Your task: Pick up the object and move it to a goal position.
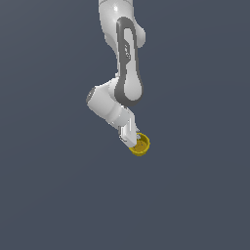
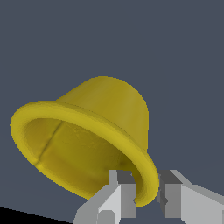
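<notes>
The object (image 1: 140, 144) is a small yellow cup-like piece with a flared rim and a darker hollow inside, hanging at the tip of the white arm in the exterior view. My gripper (image 1: 133, 140) is shut on its rim. The wrist view shows the object (image 2: 94, 135) large and tilted, its opening facing the camera. One finger (image 2: 122, 192) sits inside the rim and the other finger (image 2: 175, 197) sits outside, so the gripper (image 2: 148, 190) pinches the cup's wall between them.
The white arm (image 1: 124, 68) reaches down from the top of the exterior view. Plain dark grey-blue background surrounds everything; an edge shows at the lower left of the wrist view, with black beyond it, but no other object.
</notes>
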`<state>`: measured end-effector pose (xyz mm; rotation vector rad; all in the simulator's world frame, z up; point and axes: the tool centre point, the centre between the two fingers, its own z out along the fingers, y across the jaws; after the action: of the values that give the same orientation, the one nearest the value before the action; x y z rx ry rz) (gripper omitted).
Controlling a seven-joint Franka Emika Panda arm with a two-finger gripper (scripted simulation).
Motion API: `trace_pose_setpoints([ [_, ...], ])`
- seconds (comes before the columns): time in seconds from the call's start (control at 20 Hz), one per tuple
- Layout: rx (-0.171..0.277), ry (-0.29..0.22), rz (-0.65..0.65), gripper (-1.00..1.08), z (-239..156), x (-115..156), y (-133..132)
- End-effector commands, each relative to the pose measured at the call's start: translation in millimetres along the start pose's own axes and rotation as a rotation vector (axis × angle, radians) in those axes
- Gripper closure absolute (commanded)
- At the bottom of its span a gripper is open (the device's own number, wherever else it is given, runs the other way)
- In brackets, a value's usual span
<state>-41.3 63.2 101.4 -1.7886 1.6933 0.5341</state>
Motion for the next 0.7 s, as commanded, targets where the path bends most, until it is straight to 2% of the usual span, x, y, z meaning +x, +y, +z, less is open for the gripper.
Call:
trace_pose_setpoints([
  [0.0, 0.002, 0.001, -0.001, 1.08, -3, -3, -18],
  [0.3, 0.001, 0.000, -0.002, 1.08, -5, -8, -45],
  [0.65, 0.002, -0.002, -0.002, 1.08, -6, -10, -57],
])
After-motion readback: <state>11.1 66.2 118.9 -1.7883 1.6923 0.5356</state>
